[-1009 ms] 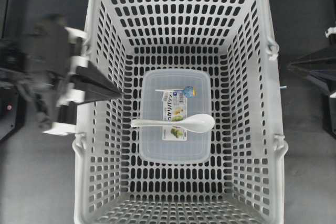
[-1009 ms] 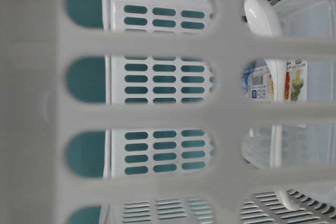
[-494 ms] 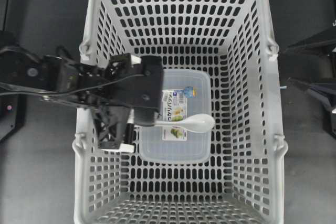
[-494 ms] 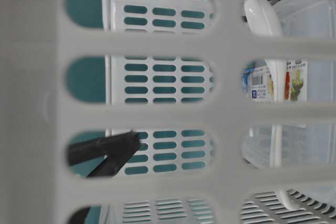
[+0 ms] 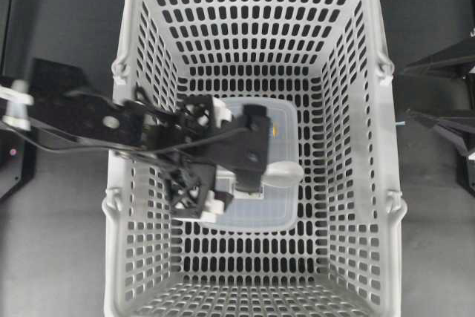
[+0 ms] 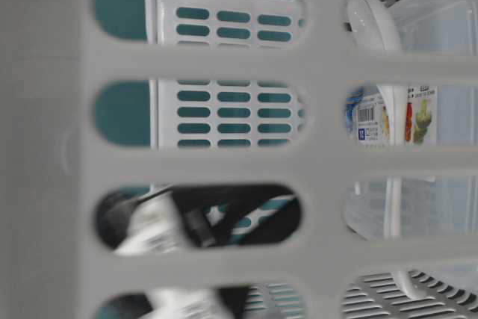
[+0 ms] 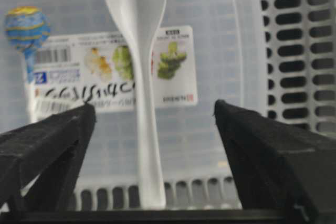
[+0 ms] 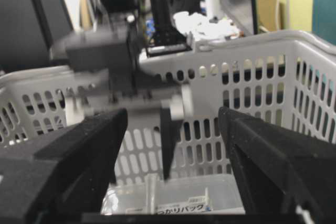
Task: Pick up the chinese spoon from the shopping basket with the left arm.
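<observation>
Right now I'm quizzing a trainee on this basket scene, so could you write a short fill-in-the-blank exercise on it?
1. The glossy white soup spoon lies on top of the clear lidded food ____.
2. In the left wrist view, the spoon's narrow handle runs between the left gripper's two black jaws, which stand ____.
3. The clear lidded food box sits on the floor of the light-grey slotted plastic ____.
4. The right gripper stays ____ the shopping basket.

Missing words: box; open; basket; outside
</observation>
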